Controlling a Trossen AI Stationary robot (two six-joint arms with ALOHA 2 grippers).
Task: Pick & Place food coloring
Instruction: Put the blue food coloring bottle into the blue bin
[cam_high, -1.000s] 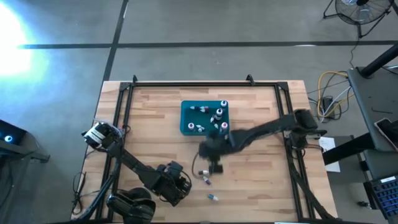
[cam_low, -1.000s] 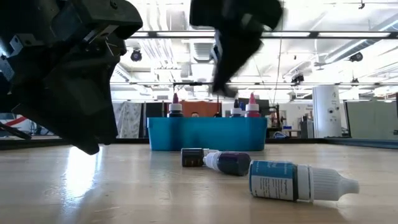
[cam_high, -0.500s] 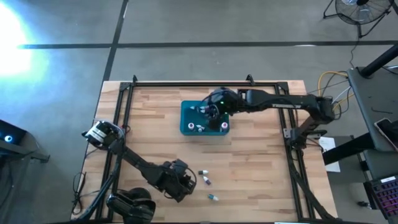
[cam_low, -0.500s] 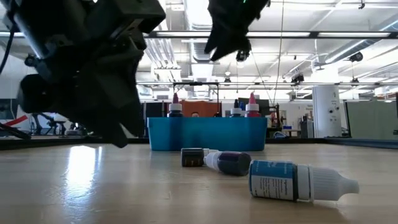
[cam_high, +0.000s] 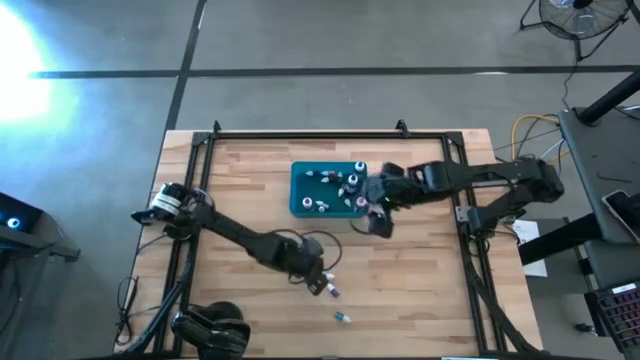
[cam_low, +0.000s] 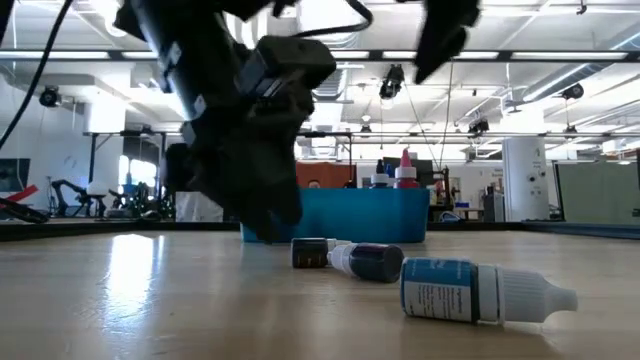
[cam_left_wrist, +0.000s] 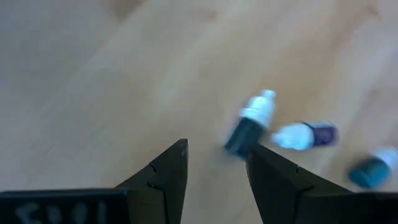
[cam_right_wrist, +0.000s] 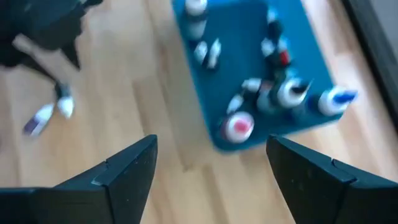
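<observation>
Three food coloring bottles lie on their sides on the wooden table: a dark one with a white cap (cam_left_wrist: 249, 124), a purple one (cam_left_wrist: 305, 135) and a teal one (cam_left_wrist: 373, 168), the nearest in the low view (cam_low: 480, 290). My left gripper (cam_left_wrist: 217, 149) hovers open just short of the dark bottle (cam_high: 327, 281), with nothing between its fingers. Several more bottles stand and lie in the teal bin (cam_high: 300, 195). My right gripper (cam_high: 380, 224) hangs wide open and empty, high above the table off the bin's near right corner (cam_right_wrist: 214, 146).
Black rails run along the table's left, far and right sides (cam_high: 300, 133). Bare wood lies between the bin and the loose bottles and across the table's right half (cam_high: 420, 280). A cable loops off the left arm near its gripper (cam_high: 320, 240).
My right gripper has risen from just above the loose bottles, passed over the bin toward the far edge, then come back to the bin's near right corner. My left gripper has swung from the near left toward the table's right, up to the loose bottles, rolling as it went.
</observation>
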